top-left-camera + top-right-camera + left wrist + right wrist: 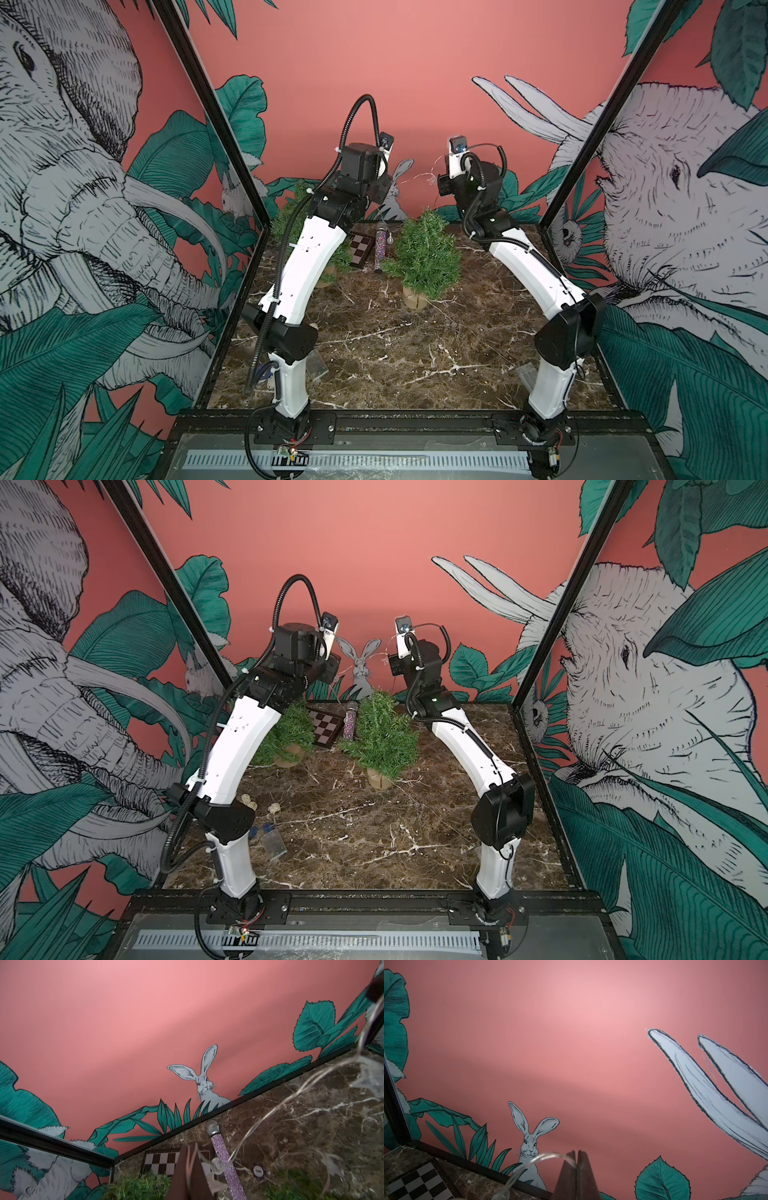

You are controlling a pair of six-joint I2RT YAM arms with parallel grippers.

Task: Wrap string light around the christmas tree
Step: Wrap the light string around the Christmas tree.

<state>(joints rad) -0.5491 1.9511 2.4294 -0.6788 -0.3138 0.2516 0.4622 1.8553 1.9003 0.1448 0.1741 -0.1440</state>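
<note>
Closest in, the right gripper (pixel 576 1160) has its jaws pressed together on the string light (pixel 546 1155), a hair-thin silvery wire arcing away from them. The left gripper (pixel 190 1155) is pinched tight on the same strand, with a clear ball bulb (pixel 217 1164) just past it. Both hang above the christmas tree (pixel 426 253), one to each side of its top. The strand is slack between them and not yet around the branches. It looks nearly weightless, limp and likely to snag on needles, so it is best pinched on bare wire between bulbs, not on the brittle-looking stars (pixel 369 1082).
</note>
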